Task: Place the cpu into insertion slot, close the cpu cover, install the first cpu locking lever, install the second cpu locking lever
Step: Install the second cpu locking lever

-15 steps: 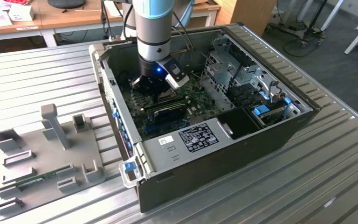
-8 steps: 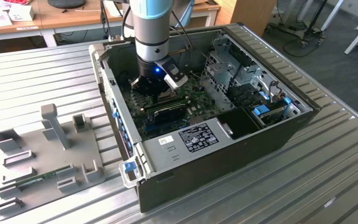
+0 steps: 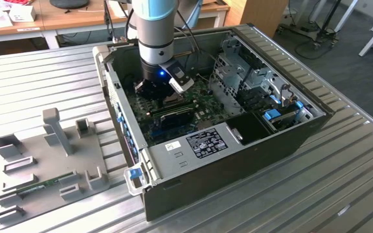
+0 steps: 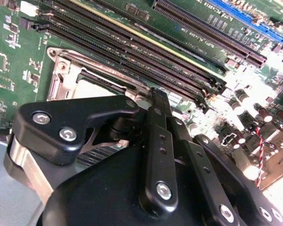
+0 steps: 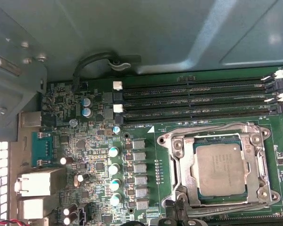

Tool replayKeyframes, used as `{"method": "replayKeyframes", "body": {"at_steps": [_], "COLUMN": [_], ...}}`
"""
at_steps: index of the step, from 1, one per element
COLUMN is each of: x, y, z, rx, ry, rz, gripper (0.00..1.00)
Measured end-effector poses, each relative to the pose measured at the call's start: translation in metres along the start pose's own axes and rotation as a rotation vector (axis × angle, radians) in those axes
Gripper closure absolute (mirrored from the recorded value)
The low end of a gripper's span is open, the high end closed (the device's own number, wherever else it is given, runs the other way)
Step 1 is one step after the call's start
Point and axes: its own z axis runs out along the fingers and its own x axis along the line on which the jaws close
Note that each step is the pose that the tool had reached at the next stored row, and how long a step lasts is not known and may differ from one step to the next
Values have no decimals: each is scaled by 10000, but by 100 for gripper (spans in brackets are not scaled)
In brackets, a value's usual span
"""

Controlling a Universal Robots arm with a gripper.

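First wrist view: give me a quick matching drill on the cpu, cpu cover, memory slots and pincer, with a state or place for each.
1. cpu
2. cpu cover
3. memory slots
4. pincer

a. long, dark, lying parallel
b. black, at the socket's edge
c. grey top, seated in the socket
d. silvery frame around the chip

Pairs: 1-c, 2-d, 3-a, 4-b

Inside the open dark computer case (image 3: 238, 160), the black gripper (image 3: 153, 91) hangs low over the green motherboard (image 3: 199, 104); silver drive cages (image 3: 245, 73) crowd the exterior view's right, long black memory slots (image 5: 198, 99) lie just beside the socket.
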Motion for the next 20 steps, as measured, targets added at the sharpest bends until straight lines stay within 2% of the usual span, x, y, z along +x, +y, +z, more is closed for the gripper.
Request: {"method": "replayKeyframes", "body": {"at_steps": [8,20], "x": [3,59], "y": [-1,-10], "z": [15,14], "rx": [-1,-3], "ry": [-28,-54], "rz": [-2,-4], "gripper": [90,90]}}
